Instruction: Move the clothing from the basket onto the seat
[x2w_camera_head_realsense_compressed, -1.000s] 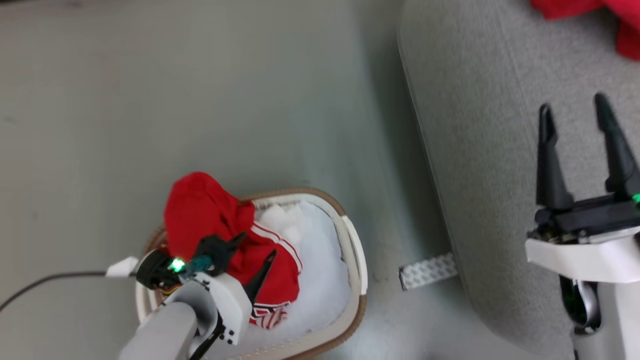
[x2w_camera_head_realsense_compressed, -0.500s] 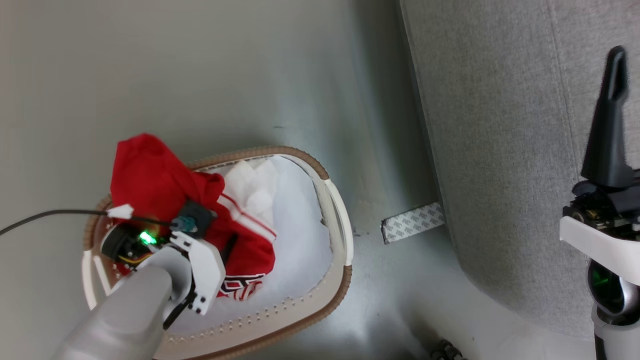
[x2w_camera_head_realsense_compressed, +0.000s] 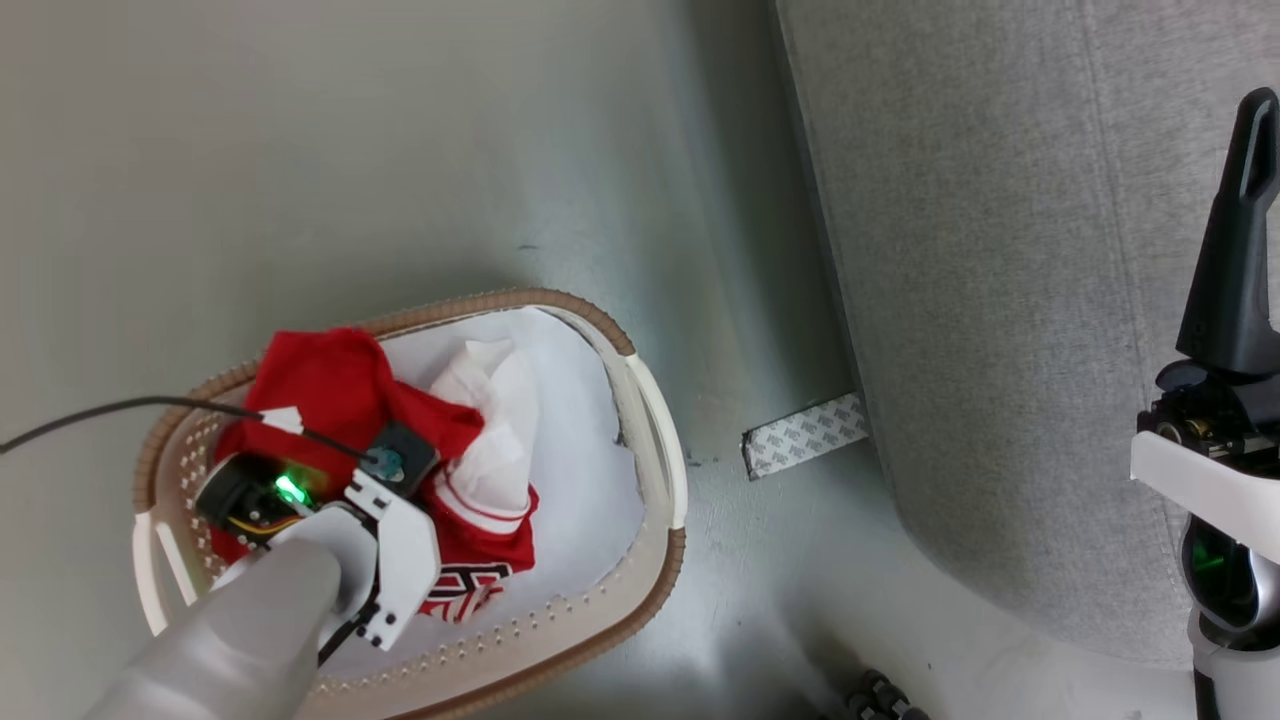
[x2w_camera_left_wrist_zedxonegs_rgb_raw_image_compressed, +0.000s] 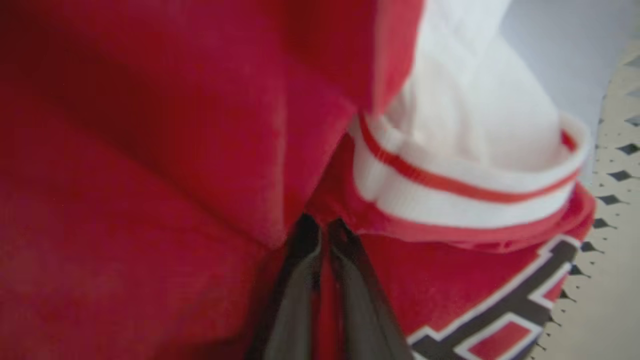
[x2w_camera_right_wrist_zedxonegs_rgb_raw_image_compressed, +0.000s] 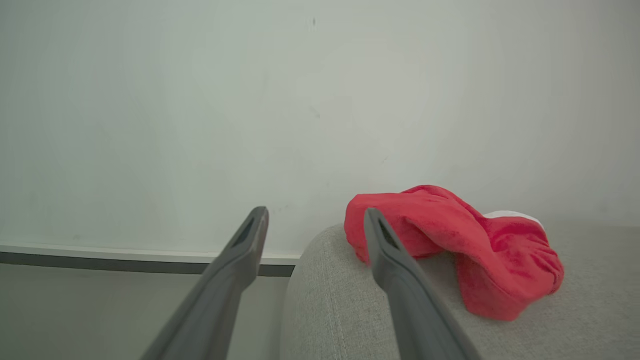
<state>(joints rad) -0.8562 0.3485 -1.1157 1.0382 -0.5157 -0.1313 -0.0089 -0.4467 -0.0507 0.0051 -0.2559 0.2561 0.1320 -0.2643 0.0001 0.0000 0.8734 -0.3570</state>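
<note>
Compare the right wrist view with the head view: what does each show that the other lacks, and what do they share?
Right wrist view: a red garment lying on the seat, with a pale wall behind. Head view: the basket on the floor, red clothing inside it, the left arm reaching down into that clothing, and a patterned strip by the seat's base. Shared: the grey seat and the open, empty right gripper.

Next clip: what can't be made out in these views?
Left hand tips: left wrist view, buried in a blurred fold of clothing; head view, under its wrist.
Right hand: head view, one finger cut off by the right edge.
Logo: head view, partly under the wrist; unreadable.
Basket bottom: covered by clothing and white lining.
</note>
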